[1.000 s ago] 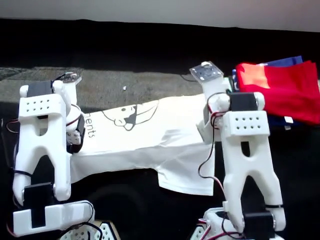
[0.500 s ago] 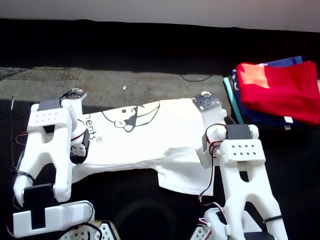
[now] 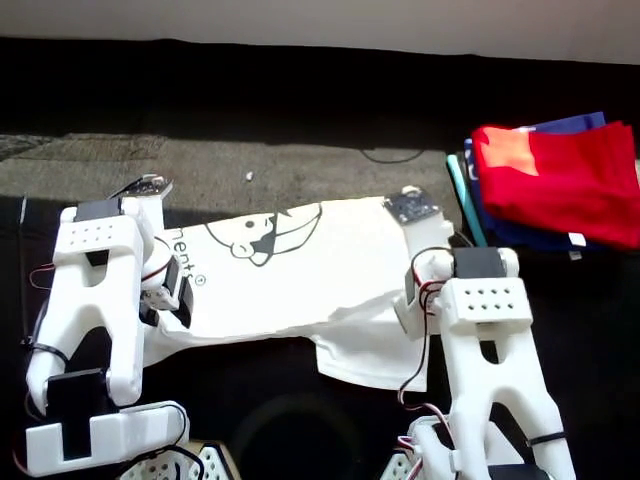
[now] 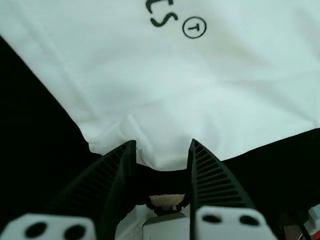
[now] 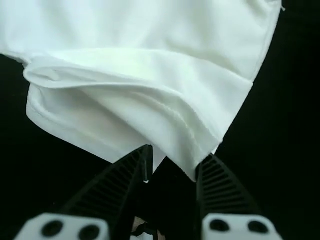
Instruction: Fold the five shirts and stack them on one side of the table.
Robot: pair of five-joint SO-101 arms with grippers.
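Note:
A white shirt (image 3: 300, 270) with a black print lies spread across the middle of the dark table, and one sleeve or flap sticks out toward the front right. My left gripper (image 3: 172, 300) is at the shirt's left edge. In the left wrist view the gripper (image 4: 161, 152) is open, with the white shirt's (image 4: 200, 90) hem lying between the fingertips. My right gripper (image 3: 410, 300) is at the shirt's right side. It (image 5: 175, 162) is open, and a folded corner of the shirt (image 5: 150, 75) lies between its fingertips.
A stack of folded shirts sits at the back right, with a red one (image 3: 560, 180) on top, a blue one (image 3: 520, 232) below it and a teal edge (image 3: 460, 195) beside them. A grey strip of mat (image 3: 260, 165) runs behind the white shirt.
Both arms have drawn back toward the front of the table, the right one away from the folded stack. In the last half second the left gripper shifted slightly right along the shirt's edge.

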